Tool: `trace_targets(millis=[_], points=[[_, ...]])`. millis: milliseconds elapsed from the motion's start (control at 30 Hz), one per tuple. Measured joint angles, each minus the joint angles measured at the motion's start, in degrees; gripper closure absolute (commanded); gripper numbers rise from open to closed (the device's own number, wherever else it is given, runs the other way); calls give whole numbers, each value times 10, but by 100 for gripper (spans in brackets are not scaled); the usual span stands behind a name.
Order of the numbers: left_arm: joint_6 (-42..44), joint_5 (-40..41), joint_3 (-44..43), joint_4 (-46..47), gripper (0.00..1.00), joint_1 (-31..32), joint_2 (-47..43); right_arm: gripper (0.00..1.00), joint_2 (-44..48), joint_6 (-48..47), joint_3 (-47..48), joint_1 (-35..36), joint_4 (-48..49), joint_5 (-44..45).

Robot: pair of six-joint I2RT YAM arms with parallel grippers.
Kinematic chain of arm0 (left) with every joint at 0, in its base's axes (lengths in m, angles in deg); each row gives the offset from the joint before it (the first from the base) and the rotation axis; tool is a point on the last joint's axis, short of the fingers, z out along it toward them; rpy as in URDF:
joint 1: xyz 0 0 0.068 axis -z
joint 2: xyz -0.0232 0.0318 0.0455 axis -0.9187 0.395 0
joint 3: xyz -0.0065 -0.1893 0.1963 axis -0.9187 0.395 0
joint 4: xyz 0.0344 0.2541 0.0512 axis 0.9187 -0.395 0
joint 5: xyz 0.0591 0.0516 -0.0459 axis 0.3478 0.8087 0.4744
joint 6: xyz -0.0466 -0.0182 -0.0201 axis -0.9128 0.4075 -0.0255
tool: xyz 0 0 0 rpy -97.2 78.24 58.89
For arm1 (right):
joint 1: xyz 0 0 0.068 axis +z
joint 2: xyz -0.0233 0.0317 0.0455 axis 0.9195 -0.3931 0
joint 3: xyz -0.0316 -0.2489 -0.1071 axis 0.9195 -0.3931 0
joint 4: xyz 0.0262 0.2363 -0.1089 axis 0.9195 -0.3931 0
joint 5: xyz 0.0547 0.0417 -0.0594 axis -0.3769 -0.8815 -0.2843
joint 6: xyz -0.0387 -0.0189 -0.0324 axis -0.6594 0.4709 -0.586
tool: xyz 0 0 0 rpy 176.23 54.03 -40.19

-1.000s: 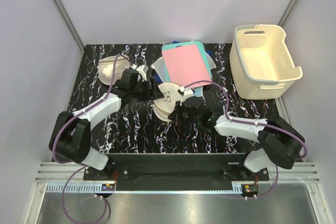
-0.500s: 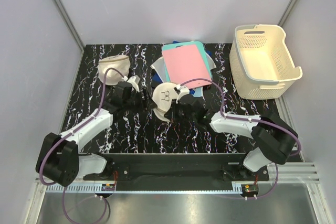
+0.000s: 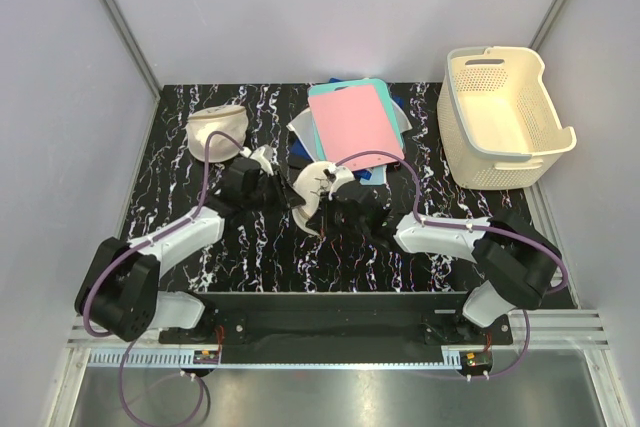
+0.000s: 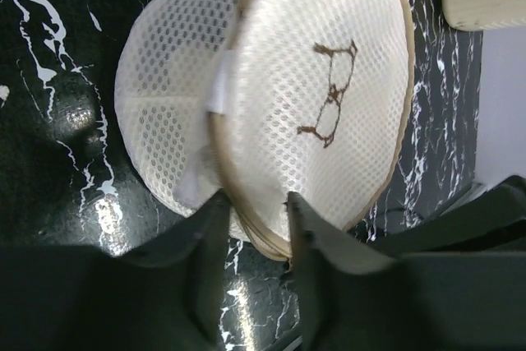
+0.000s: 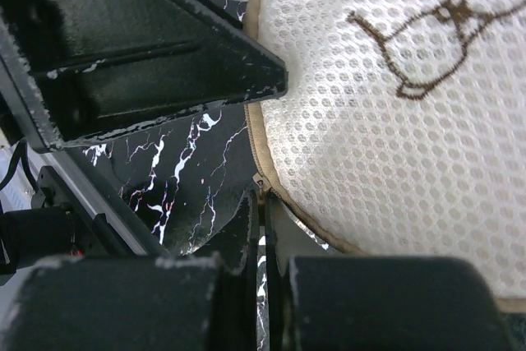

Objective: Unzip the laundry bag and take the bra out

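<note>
The laundry bag [image 3: 318,187], a cream mesh dome with a dark squiggle [image 4: 329,96], stands on edge at the table's middle. My left gripper [image 3: 292,193] reaches it from the left; in the left wrist view its jaws [image 4: 253,203] close around the tan zipper rim [image 4: 246,228]. My right gripper [image 3: 334,209] is at the bag's near edge. In the right wrist view [image 5: 263,203] it is shut on the small metal zipper pull [image 5: 261,182]. The bra is hidden from view.
A second plain cream pouch [image 3: 215,130] lies at the back left. A pink sheet on a stack of cloths [image 3: 350,122] lies just behind the bag. A cream basket [image 3: 505,117] stands at the back right. The left gripper's black body [image 5: 140,55] is close beside the right fingers.
Half a second ago my left gripper was open wider, close by the bag's rim. It is now closing on the rim. The right gripper has stayed at the bag's near edge.
</note>
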Motion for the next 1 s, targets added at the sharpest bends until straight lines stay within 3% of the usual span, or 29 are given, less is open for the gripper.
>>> trace_targets(millis=[200,600,1000], points=[[-10,-5,0,18,100,0,11,100,-1,0,0,0,0,0],[0,-10,-12,13,100,-3,17,100,-1,0,0,0,-1,6],[35,-33,-22,-9,100,-55,17,100,14,0,-16,0,-6,40]])
